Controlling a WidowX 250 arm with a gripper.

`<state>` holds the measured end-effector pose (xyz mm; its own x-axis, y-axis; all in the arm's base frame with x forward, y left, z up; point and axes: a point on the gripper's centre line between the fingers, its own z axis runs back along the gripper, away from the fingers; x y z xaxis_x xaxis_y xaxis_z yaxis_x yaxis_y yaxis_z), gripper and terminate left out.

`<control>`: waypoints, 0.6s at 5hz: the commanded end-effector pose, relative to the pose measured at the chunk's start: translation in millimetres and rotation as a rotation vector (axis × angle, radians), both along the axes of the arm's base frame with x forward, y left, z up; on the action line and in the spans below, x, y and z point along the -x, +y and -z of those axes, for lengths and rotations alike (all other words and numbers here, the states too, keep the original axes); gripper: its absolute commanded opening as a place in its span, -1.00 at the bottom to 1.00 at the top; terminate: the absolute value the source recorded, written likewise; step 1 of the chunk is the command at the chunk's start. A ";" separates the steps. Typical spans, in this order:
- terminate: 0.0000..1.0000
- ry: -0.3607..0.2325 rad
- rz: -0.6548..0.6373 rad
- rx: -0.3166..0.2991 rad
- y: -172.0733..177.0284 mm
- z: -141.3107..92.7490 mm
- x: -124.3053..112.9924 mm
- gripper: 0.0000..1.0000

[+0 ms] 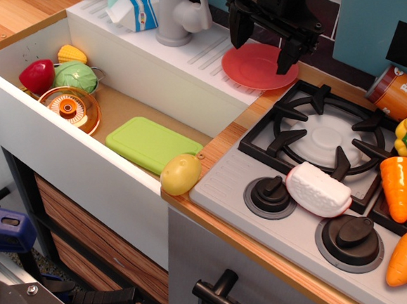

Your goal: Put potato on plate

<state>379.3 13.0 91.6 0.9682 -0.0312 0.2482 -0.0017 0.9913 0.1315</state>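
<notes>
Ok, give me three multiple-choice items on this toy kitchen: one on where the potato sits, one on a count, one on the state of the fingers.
1. Where is the potato?
A. On the counter edge, at the sink's front right corner
B. On the plate
C. On the stove burner

2. How many orange carrots lie at the right of the stove?
A. One
B. Two
C. Four

3. How do the gripper fingers stand?
A. Shut on the potato
B. Shut on the plate
C. Open and empty above the plate

Answers:
1 A: the potato rests on the wooden edge beside the green cutting board.
2 B: two carrots show, one above the other.
3 C: both fingers are apart with nothing between them.
</notes>
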 end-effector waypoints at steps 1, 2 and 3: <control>-1.00 0.000 0.000 0.000 0.0 0.0 0.0 1.00; -1.00 0.033 -0.047 -0.035 -4.7 -17.5 17.5 1.00; -1.00 0.060 -0.095 -0.074 1.6 -32.7 41.5 1.00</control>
<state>313.2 16.0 109.0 0.9918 0.0796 0.0997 -0.1012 0.9665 0.2359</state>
